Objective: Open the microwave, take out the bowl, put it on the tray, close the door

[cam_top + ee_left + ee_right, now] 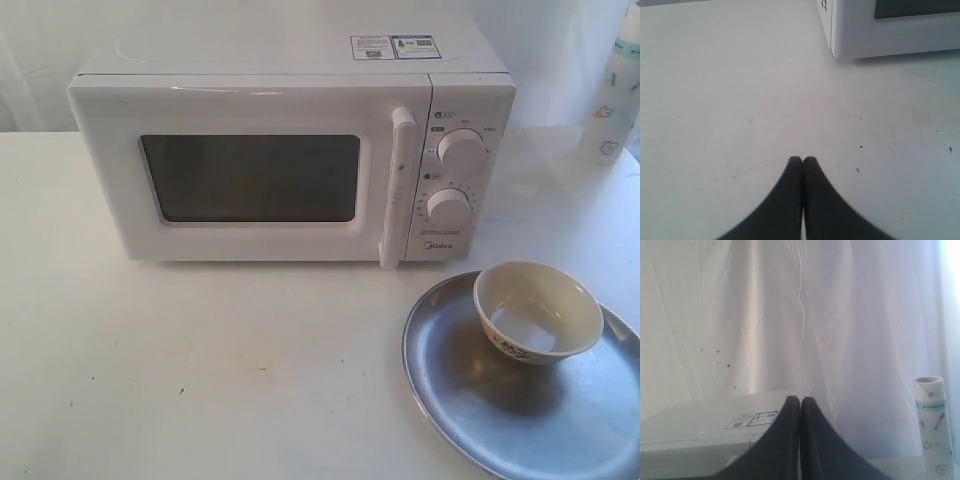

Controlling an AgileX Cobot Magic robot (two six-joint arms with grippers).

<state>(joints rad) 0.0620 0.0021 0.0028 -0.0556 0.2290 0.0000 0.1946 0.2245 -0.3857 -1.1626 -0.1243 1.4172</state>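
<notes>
White microwave (pixel 290 150) on the table (pixel 150 370) with its dark-windowed door (pixel 250 175) closed; cream patterned bowl (pixel 538 312) upright on the round silver tray (pixel 480 400) near its front right corner.

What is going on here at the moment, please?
Nothing is being handled right now. The bowl sits on the tray in front of the microwave, whose door is shut. The left fingers, closed and empty, hang over the table; the right fingers, also closed and empty, point over the microwave's top.
</notes>
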